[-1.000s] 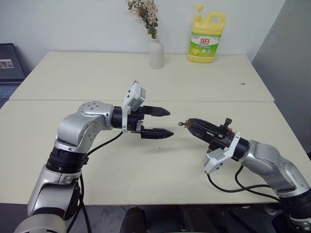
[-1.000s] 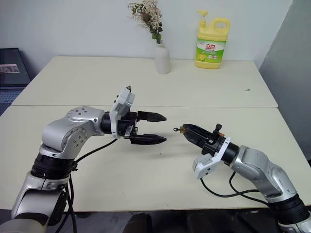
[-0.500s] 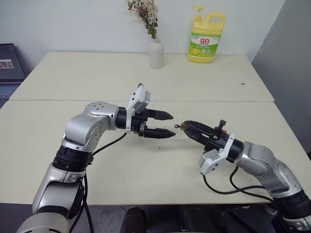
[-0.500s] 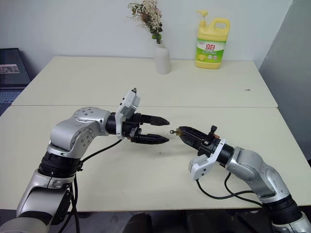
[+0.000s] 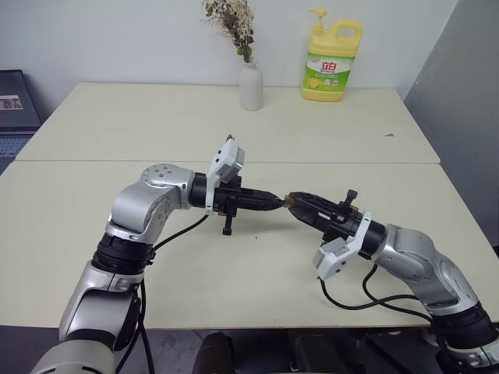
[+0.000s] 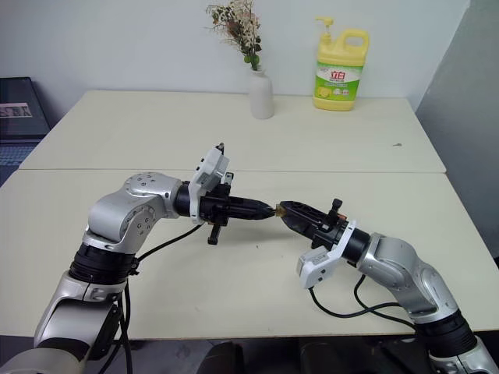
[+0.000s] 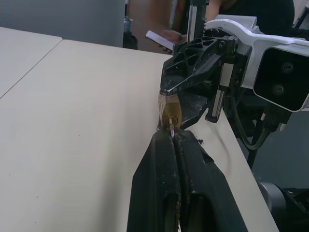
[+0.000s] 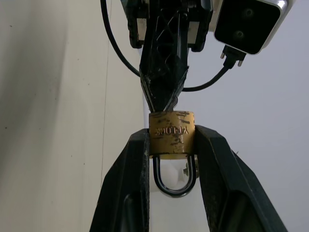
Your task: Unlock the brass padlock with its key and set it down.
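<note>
We have the left gripper (image 5: 274,202) clamped fully together, tips meeting the right gripper's tips above the table (image 5: 234,273). In its wrist view the fingers (image 7: 159,183) pinch a thin metal bit at their tips, likely the key (image 7: 170,129), which runs into the base of the brass padlock (image 8: 171,135). We can't confirm the key's shape. The padlock sits just ahead of the left tips, nipped between the two fingers of the right gripper (image 8: 171,145), which squeezes its gold body from both sides. Shackle (image 8: 175,180) hangs back between the right fingers, looks seated. Well beyond both grippers: white vase (image 5: 250,84), yellow detergent bottle (image 5: 331,62).
</note>
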`<state>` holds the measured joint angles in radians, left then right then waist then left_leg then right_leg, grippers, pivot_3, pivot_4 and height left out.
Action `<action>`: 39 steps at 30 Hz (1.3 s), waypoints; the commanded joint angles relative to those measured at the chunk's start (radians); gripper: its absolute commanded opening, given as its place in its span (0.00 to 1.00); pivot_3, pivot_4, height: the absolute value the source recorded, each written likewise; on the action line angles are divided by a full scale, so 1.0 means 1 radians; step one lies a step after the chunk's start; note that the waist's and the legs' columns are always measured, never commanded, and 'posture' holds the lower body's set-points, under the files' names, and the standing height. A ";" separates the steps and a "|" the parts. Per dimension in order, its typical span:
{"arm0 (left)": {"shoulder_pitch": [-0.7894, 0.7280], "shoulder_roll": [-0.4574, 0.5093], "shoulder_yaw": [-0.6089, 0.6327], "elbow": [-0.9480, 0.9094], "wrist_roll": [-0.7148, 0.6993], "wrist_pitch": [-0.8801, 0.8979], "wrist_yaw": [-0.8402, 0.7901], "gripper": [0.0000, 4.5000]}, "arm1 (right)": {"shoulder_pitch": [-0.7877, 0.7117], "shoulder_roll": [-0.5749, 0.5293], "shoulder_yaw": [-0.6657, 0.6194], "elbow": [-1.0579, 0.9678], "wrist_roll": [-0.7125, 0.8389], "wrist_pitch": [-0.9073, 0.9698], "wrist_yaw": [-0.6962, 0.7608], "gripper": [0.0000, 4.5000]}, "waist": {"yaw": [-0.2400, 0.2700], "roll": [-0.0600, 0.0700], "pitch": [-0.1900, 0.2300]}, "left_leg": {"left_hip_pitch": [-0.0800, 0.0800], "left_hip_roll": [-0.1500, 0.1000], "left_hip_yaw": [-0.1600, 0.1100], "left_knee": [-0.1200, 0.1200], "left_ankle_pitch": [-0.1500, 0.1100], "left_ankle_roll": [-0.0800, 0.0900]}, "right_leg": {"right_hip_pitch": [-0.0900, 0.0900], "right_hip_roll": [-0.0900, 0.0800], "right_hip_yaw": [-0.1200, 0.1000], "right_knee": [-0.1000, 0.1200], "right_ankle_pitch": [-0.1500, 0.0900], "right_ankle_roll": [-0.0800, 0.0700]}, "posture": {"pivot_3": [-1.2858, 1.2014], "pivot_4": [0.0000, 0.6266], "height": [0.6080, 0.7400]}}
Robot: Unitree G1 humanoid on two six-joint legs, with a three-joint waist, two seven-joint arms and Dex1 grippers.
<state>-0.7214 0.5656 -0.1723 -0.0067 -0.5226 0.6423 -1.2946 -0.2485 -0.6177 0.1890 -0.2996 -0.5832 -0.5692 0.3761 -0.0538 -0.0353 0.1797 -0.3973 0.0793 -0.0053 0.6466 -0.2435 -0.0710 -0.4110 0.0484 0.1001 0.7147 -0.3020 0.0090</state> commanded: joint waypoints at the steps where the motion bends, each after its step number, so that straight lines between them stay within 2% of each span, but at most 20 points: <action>1: -0.021 -0.010 -0.001 -0.012 0.007 -0.021 0.003 0.00 | -0.018 0.007 0.000 -0.044 0.028 -0.009 0.005 0.21 | 0.000 0.000 0.000 | 0.000 0.000 0.000 0.000 0.000 0.000 | 0.000 0.000 0.000 0.000 0.000 0.000 | 0.52 0.24 1.00; 8: 0.002 -0.012 -0.003 -0.031 0.042 -0.091 -0.001 0.00 | -0.016 0.006 0.002 -0.043 0.058 0.005 0.032 0.21 | 0.000 0.000 0.000 | 0.000 0.000 0.000 0.000 0.000 0.000 | 0.000 0.000 0.000 0.000 0.000 0.000 | 0.52 0.24 1.00; 18: 0.047 -0.013 -0.027 -0.050 0.168 -0.399 -0.015 0.00 | -0.014 0.027 0.010 -0.045 0.101 0.048 0.072 0.21 | 0.001 0.000 0.000 | 0.001 0.000 0.000 0.000 0.000 0.000 | 0.001 0.000 0.000 0.000 0.000 0.000 | 0.52 0.24 1.00; 23: 0.034 -0.042 -0.020 -0.019 0.232 -0.573 0.010 0.00 | -0.013 0.030 0.011 -0.040 0.106 0.053 0.078 0.21 | 0.002 0.000 0.000 | 0.001 0.000 0.000 0.000 0.000 0.000 | 0.001 0.000 0.000 0.000 0.000 0.000 | 0.52 0.24 1.00; 29: 0.031 -0.054 -0.017 0.007 0.243 -0.611 0.013 0.00 | -0.018 0.028 0.014 -0.034 0.100 0.043 0.077 0.21 | 0.002 0.000 0.000 | 0.001 0.000 0.000 0.000 0.000 0.000 | 0.001 0.000 0.000 0.000 0.000 0.000 | 0.52 0.24 1.00; 39: 0.019 -0.068 -0.023 0.049 0.295 -0.778 0.009 0.00 | -0.017 0.031 0.014 -0.029 0.099 0.044 0.075 0.21 | 0.003 0.000 0.000 | 0.001 0.000 0.000 0.000 0.000 0.000 | 0.001 0.000 0.000 0.000 0.000 0.000 | 0.52 0.24 1.00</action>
<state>-0.6692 0.5172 -0.1886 0.0592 -0.2304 -0.0828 -1.2962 -0.2496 -0.5982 0.1875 -0.2970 -0.4970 -0.5050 0.4539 -0.0512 -0.0353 0.1797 -0.3965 0.0793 -0.0051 0.6466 -0.2435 -0.0709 -0.4101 0.0484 0.1001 0.7145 -0.3019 0.0088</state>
